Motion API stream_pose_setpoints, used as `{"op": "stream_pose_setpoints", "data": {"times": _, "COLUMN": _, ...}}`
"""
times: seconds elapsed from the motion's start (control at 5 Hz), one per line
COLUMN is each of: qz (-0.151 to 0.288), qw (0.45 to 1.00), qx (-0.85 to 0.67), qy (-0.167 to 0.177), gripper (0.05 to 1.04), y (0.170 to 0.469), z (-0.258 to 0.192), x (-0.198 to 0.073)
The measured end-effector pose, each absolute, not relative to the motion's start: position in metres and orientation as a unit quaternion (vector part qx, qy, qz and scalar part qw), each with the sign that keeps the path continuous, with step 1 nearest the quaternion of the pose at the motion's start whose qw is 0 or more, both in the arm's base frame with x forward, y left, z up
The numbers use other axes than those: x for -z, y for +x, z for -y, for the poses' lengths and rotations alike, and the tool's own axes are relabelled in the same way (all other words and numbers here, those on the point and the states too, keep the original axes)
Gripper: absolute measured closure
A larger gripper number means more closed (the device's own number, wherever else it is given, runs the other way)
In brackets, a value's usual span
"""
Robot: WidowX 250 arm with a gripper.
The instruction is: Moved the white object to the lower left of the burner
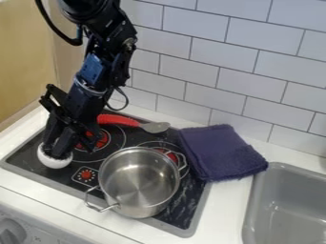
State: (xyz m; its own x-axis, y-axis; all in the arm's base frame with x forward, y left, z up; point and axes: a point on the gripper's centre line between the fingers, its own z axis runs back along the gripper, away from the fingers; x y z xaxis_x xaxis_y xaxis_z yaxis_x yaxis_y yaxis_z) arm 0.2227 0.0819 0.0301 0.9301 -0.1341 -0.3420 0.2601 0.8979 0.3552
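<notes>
At the left of the frame, a black robot arm (pixel 92 71) slants down from the top edge over a stovetop (pixel 185 209), its claw (pixel 58 150) meeting a rounded white object (pixel 52 161). Whether the claw has hold of the piece cannot be told. The white object is at the stovetop's left side, to the lower left of a red-centered burner (pixel 96 138). Near the middle, a metal pot (pixel 140 183) stands upright with looped handles at lower left and upper right. Behind it lies a red-handled spoon (pixel 119 120). A folded purple towel (pixel 219 150) rests right of the pot, partly on the white worktop (pixel 226 209). A gray sink (pixel 254 209) occupies the lower right, beneath a white tiled wall (pixel 191 24).
</notes>
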Motion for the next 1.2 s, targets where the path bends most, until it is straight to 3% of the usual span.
{"op": "stream_pose_setpoints", "data": {"times": 0.2, "qz": -0.159, "qw": 0.961, "qx": 0.104, "qy": 0.199, "gripper": 0.849, "y": 0.222, "z": -0.082, "x": -0.030}}
{"op": "stream_pose_setpoints", "data": {"times": 0.6, "qz": -0.172, "qw": 0.958, "qx": 0.101, "qy": 0.208, "gripper": 0.277, "y": 0.219, "z": -0.085, "x": -0.029}}
{"op": "stream_pose_setpoints", "data": {"times": 0.8, "qz": -0.172, "qw": 0.957, "qx": 0.101, "qy": 0.212, "gripper": 0.068, "y": 0.220, "z": -0.086, "x": -0.030}}
{"op": "stream_pose_setpoints", "data": {"times": 1.2, "qz": -0.152, "qw": 0.956, "qx": 0.115, "qy": 0.224, "gripper": 0.084, "y": 0.225, "z": -0.084, "x": -0.040}}
